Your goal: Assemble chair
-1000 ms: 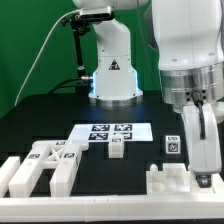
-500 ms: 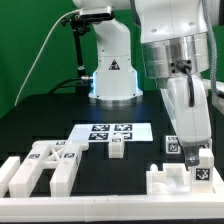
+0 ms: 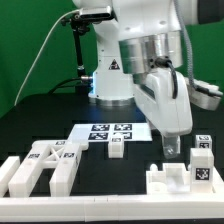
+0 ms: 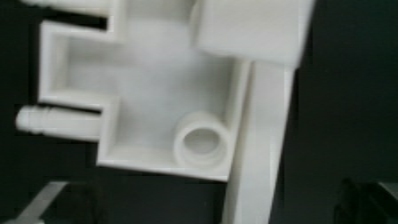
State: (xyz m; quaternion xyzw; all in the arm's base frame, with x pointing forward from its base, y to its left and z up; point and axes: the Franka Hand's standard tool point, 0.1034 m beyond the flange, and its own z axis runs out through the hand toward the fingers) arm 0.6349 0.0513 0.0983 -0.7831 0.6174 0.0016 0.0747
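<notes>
Swung toward the exterior view's left and tilted, the hand point(image 3: 172, 146) hovers above a chair part point(image 3: 165, 181) at the front of the worktop point(image 3: 40, 120). Its fingers are spread. It is probably lining up a fresh grasp.

Bright, even light; glossy white parts glare; wrist view blurred.

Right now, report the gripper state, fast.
Gripper: open. It hangs close by a white chair part.
</notes>
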